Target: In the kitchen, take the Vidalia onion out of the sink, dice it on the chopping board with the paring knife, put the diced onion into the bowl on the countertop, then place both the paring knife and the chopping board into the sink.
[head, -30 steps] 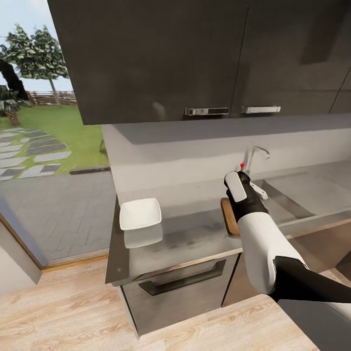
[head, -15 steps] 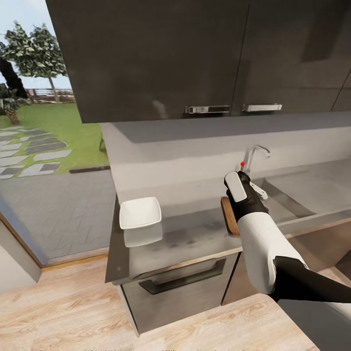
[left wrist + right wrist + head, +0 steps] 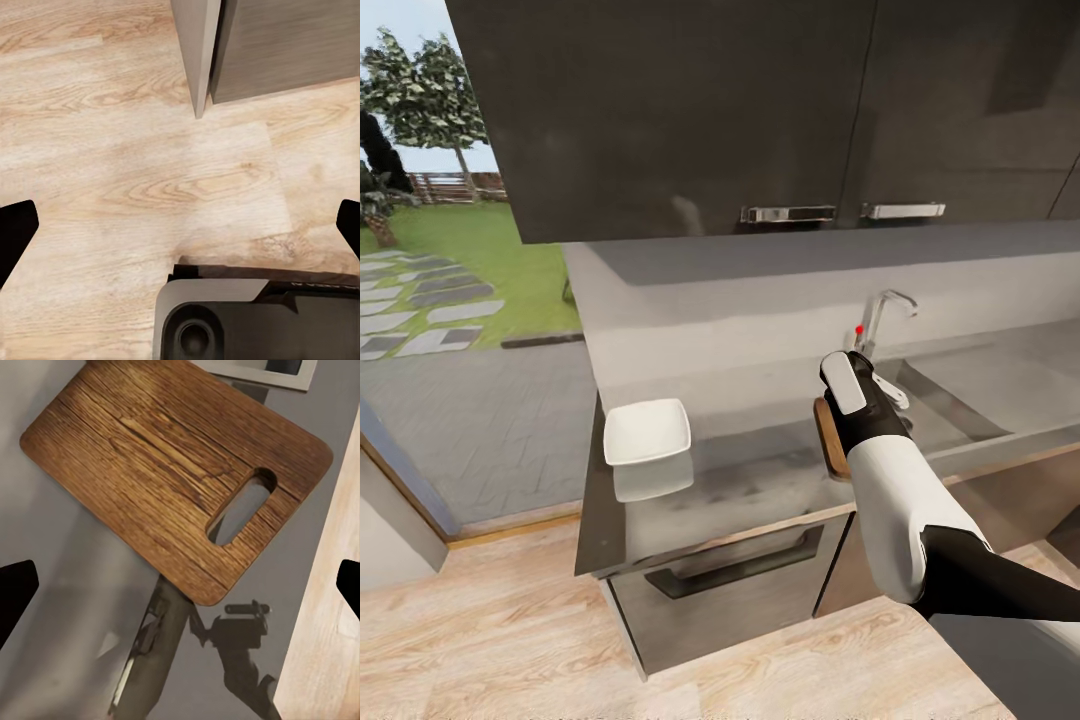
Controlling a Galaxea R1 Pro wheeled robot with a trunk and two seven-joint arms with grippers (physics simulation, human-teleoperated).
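Observation:
The dark brown chopping board (image 3: 161,465) lies flat on the grey countertop (image 3: 760,470), its slot handle (image 3: 240,506) toward the counter's front edge. My right gripper (image 3: 180,592) hovers open above the board with nothing between its fingers; in the head view the same gripper (image 3: 852,392) hides most of the board (image 3: 828,440). The white bowl (image 3: 647,432) sits at the counter's left end. The sink (image 3: 950,400) with its chrome tap (image 3: 882,318) lies just right of the board. My left gripper (image 3: 180,232) is open over the wooden floor. The paring knife and the onion are out of view.
Dark upper cabinets (image 3: 760,110) hang low over the counter. A drawer front with a handle (image 3: 740,575) sits under the counter. Left of the counter a glass wall looks onto a paved yard (image 3: 460,330). My base (image 3: 247,319) stands on the wooden floor near a cabinet corner (image 3: 199,60).
The whole head view has shifted slightly, so the camera has moved a little. The right arm keeps its pose over the board.

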